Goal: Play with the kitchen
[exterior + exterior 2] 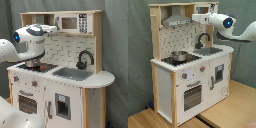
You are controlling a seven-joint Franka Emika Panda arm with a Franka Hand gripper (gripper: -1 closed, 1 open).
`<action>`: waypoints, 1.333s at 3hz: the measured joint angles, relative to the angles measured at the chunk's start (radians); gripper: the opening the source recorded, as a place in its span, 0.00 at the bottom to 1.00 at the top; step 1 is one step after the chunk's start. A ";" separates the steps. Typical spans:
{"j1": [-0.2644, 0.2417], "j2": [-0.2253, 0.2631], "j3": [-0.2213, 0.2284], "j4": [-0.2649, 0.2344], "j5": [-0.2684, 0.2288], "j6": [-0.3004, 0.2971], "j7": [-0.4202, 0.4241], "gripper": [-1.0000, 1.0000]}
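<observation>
We see the kitchen (190, 65), a tall toy unit of white panels and light wood, standing on a wooden floor (235, 107) in front of a grey curtain (138, 50). In the second exterior view it fills the middle of the picture; in the first exterior view it sits at centre and right.

On its stovetop (178, 60) stands a metal pot (178, 55). Beside the stovetop lies the grey sink (73, 73), with the black faucet (84, 58) arching over its back edge. A tiled backsplash (67, 47) runs behind both. Below the worktop we make out two knobs (184, 76), the oven door (192, 95) and a white cupboard door with a dark panel (63, 106). Up top, the range hood (176, 20) hangs over the stovetop, and a microwave (74, 23) is set into the upper shelf over the sink.

The white Panda arm (223, 22) reaches across the upper part of the kitchen, a blue light glowing on its joint. In the first exterior view it comes in from the first exterior view's left, its body hanging over the stovetop and hiding the top edge of the pot. In the second exterior view it enters from the second exterior view's right, above the sink. We cannot tell whether the pincer's fingers are apart or together.
</observation>
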 joint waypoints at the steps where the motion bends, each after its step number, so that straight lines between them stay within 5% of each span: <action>1: 0.077 -0.036 -0.046 -0.046 0.000 -0.009 0.014 1.00; 2: 0.153 -0.065 -0.090 -0.064 0.000 -0.046 0.015 1.00; 4: 0.305 -0.150 -0.107 -0.122 0.000 -0.169 0.039 1.00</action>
